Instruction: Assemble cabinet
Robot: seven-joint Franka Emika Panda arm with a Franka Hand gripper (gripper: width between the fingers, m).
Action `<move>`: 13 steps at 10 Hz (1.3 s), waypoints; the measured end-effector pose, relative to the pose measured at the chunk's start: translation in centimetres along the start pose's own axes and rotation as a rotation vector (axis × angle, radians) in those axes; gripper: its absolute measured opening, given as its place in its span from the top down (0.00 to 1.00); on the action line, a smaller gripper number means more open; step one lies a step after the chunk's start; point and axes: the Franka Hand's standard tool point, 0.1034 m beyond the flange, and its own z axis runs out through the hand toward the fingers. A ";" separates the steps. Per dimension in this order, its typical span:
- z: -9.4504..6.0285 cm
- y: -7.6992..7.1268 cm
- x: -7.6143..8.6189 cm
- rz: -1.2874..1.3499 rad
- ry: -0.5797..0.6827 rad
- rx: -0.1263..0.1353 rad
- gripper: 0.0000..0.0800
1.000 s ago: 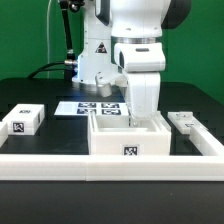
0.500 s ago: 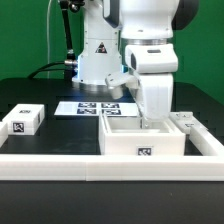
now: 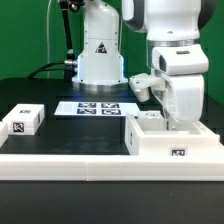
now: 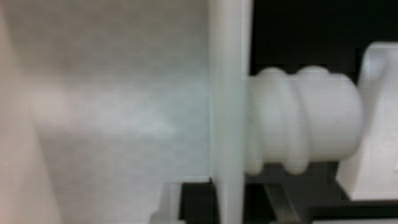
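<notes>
1. The gripper (image 3: 180, 122) points straight down and its tip dips inside the open top of the cabinet (image 3: 155, 147), close to the box's far wall. The fingers are hidden by the hand and the box rim, but they are nearly closed and clamp the box's wall.
2. The wrist view is blurred. A white cabinet wall (image 4: 107, 110) fills half of it, its edge running through the middle, with a ribbed white part (image 4: 294, 120) just beside that edge. This suggests the fingers straddle the wall.
3. The cabinet, a large open white box with a square tag on its front, stands upright in the desk's near corner on the exterior view's right, against the long white border rail (image 3: 70, 165) along the near edge.
4. The marker board (image 3: 98, 107) lies flat mid-desk, toward the far edge.
5. A small white tagged block (image 3: 22, 121) sits near the desk's edge on the exterior view's left, well apart from the cabinet.
6. Progress looks early: the box is open-topped, the block lies loose, and fitting remains.
</notes>
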 end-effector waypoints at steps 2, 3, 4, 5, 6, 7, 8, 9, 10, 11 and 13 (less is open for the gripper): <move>0.0 0.1 0.3 0.030 -0.001 0.005 0.95; 0.0 0.1 0.4 0.043 0.001 -0.001 0.95; 0.0 0.1 0.4 0.046 0.001 0.000 0.95; 0.0 0.1 0.3 0.048 0.001 -0.001 0.87; 0.0 0.1 0.3 0.049 0.001 -0.001 0.87; 0.0 0.1 0.2 0.049 0.001 -0.001 0.63; 0.0 0.2 0.2 0.050 0.001 -0.001 0.44; 0.0 0.2 0.2 0.050 0.001 -0.001 0.44; 0.0 0.2 0.1 0.051 0.001 -0.001 0.20; 0.0 0.2 0.1 0.051 0.001 -0.001 0.20; 0.0 0.2 0.1 0.052 0.000 -0.001 0.01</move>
